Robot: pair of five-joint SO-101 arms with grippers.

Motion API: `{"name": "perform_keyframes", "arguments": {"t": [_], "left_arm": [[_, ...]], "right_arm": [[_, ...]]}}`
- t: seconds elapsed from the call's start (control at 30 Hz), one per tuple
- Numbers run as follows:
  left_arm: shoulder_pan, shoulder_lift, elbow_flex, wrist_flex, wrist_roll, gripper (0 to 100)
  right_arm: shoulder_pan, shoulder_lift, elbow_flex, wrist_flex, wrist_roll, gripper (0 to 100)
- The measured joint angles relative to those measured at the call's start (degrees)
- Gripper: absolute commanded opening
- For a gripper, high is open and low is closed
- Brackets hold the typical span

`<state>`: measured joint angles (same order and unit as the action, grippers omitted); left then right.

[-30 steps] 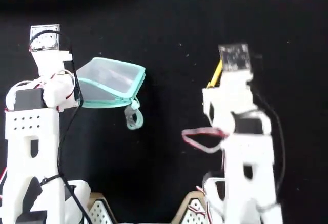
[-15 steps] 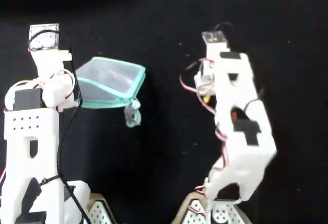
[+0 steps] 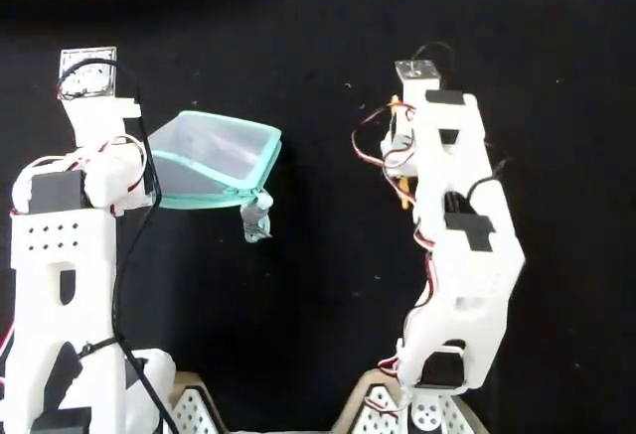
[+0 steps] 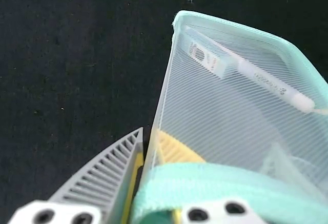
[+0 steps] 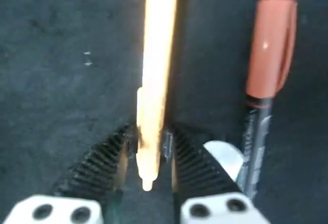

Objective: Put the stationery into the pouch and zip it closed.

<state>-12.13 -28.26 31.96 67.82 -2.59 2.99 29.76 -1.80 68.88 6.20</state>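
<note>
Pouch (image 3: 214, 161) lies open on the table's (image 3: 328, 47) left half, rim pinched by your left end effector (image 4: 146, 155), white pen (image 4: 246, 70) inside. Your right end effector (image 5: 149, 147) pinches a yellow pen (image 5: 156, 55); marker (image 5: 266, 70) on the table and zipping not yet done.

Light comes evenly from above — my white left arm (image 3: 60, 255) and right arm (image 3: 462, 255) glow near washed-out against the black tabletop (image 3: 318, 47), which swallows any shadow. The pouch (image 4: 230, 106) shines translucent; the yellow pen (image 5: 156, 55) in my right jaws glares pale — a glint dots the marker cap (image 5: 271, 44).
</note>
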Motion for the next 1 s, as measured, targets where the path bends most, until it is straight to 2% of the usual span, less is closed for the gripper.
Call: {"name": "perform_keyframes", "arguments": {"t": [0.1, 0.33, 0.43, 0.53, 0.7, 0.87, 1.0], "left_arm": [[0.0, 0.0, 0.0, 0.0, 0.0, 3], [0.0, 0.0, 0.0, 0.0, 0.0, 3], [0.0, 0.0, 0.0, -0.1, 0.0, 3], [0.0, 0.0, 0.0, -0.1, 0.0, 3], [0.0, 0.0, 0.0, -0.1, 0.0, 3], [0.0, 0.0, 0.0, -0.1, 0.0, 3], [0.0, 0.0, 0.0, -0.1, 0.0, 3]], "right_arm": [[-2.1, -6.1, 7.5, -1.5, 0.8, 1.2], [-12.7, -32.4, 38.0, -11.2, 6.1, 1.7], [-14.8, -40.3, 47.0, -11.4, 8.3, 8.8], [-14.8, -42.0, 49.2, -7.3, 9.9, 15.9], [-14.8, -42.2, 49.6, -1.0, 12.3, 14.9], [-15.1, -45.2, 49.1, -1.9, 12.6, 16.2], [-17.9, -46.6, 45.9, -7.8, 10.7, 16.2]]}}
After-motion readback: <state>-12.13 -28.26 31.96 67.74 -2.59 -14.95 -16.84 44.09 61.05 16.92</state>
